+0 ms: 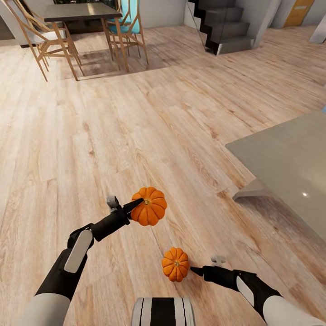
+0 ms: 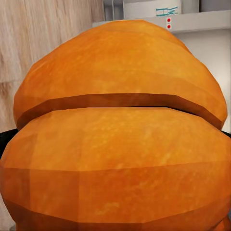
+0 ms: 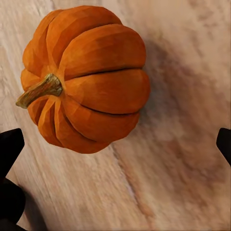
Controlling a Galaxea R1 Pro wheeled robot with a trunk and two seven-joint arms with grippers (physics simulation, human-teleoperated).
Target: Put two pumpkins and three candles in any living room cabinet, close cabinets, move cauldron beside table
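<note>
One orange pumpkin [image 1: 150, 207] hangs above the wood floor with my left gripper [image 1: 139, 204] shut on it. In the left wrist view its ribbed skin [image 2: 115, 144] sits right against the camera. A second, smaller-looking pumpkin [image 1: 175, 264] rests on the floor, stem up. My right gripper [image 1: 195, 270] is just to its right, low over the boards. In the right wrist view that pumpkin [image 3: 86, 77] lies ahead of the gripper [image 3: 117, 144], whose dark fingertips [image 3: 9, 144] stand wide apart with nothing between them. The candles, cabinet and cauldron are out of view.
A pale grey table top [image 1: 290, 158] juts in from the right, its corner well ahead of my right arm. A dark dining table [image 1: 81, 11] with wooden chairs stands far left, and dark stairs [image 1: 222, 27] rise at the back. Open wood floor [image 1: 136, 113] lies between.
</note>
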